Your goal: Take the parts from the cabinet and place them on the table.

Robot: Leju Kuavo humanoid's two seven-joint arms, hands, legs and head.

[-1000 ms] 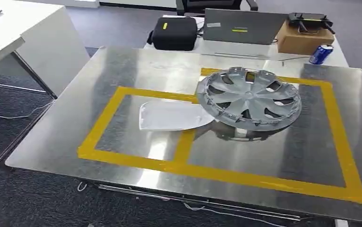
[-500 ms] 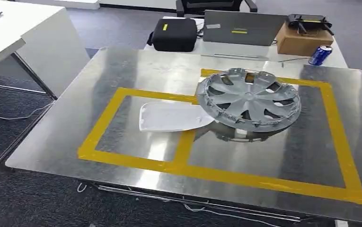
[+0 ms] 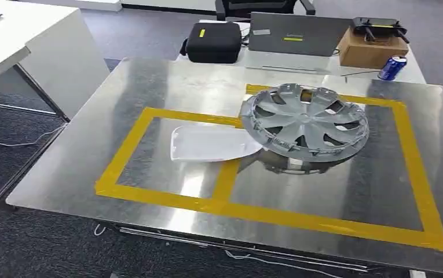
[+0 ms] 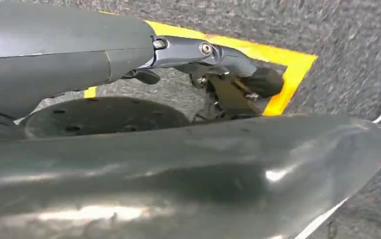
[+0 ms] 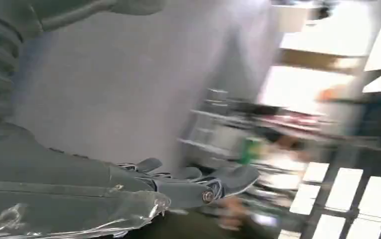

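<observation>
The left hand [image 4: 213, 55] hangs above grey carpet marked with a yellow tape corner [image 4: 283, 64]. A glossy dark surface [image 4: 203, 169] lies across the wrist view close to it. Whether the hand's fingers are apart, together or clamped on that surface cannot be determined. The right hand [image 5: 198, 186] extends its fingers alongside a crinkled clear film [image 5: 103, 211]. The background there is blurred, and its grip state likewise cannot be determined.

On the steel table [image 3: 149, 87], from left to right:

- The white panel [image 3: 210, 143] lies flat inside the left cell of the yellow tape frame [image 3: 265, 214], its right end across the dividing strip.
- The hubcap [image 3: 304, 121] sits in the right cell, tilted, its left rim overlapping the panel's right end.

Judgement: the frame marks the drop zone, so both parts count as delivered. The tilt probably results from the hubcap resting partly on the panel.

Beyond the table, on a second desk, stand a black case [image 3: 213, 41], a laptop [image 3: 297, 33], a cardboard box [image 3: 372, 49] and a blue can [image 3: 392, 66].

Compared with the head view one second earlier, panel, hubcap and background items occupy the same positions. No displacement is evident.
</observation>
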